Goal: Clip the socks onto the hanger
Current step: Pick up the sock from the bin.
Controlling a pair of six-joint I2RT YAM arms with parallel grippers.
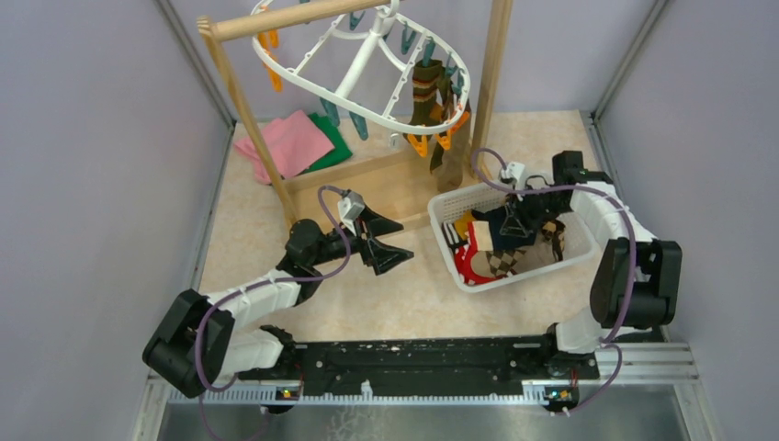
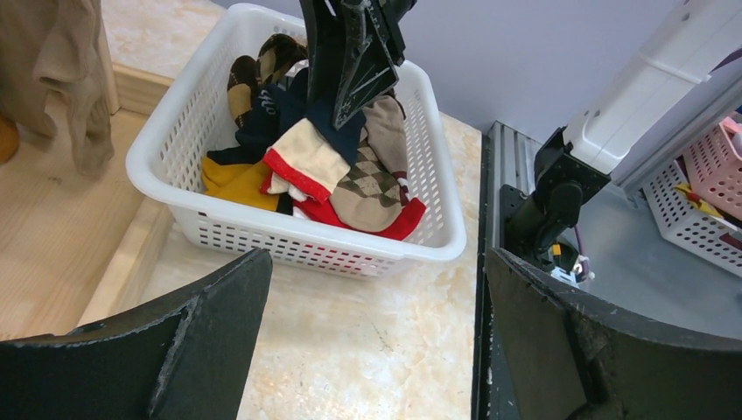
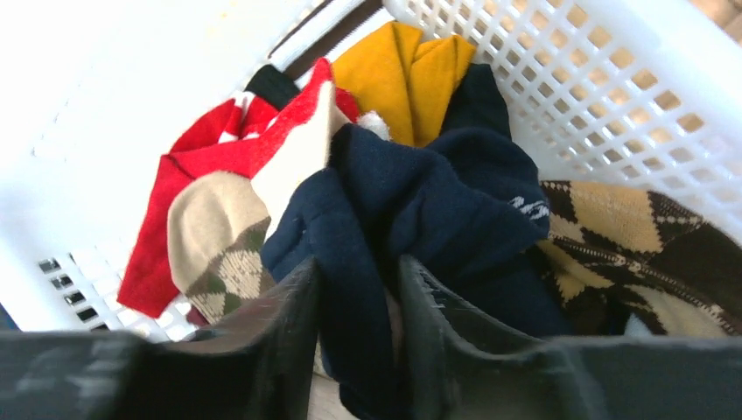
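The white oval hanger (image 1: pixel 317 84) hangs from a wooden pole at the back, with an olive-brown striped sock (image 1: pixel 425 90) and a tan sock (image 1: pixel 452 156) clipped on its right side. My right gripper (image 1: pixel 512 226) is inside the white basket (image 1: pixel 452 204), shut on a dark navy sock (image 3: pixel 411 210). Red (image 3: pixel 166 236), yellow (image 3: pixel 407 74) and argyle (image 3: pixel 630 236) socks lie under it. My left gripper (image 1: pixel 397 241) is open and empty over the table, left of the basket.
The wooden pole rack (image 1: pixel 253 129) and its base board (image 1: pixel 386 179) stand behind the basket. Folded pink (image 1: pixel 287 142) and green cloths lie at the back left. A metal rail (image 2: pixel 499 201) edges the table on the right.
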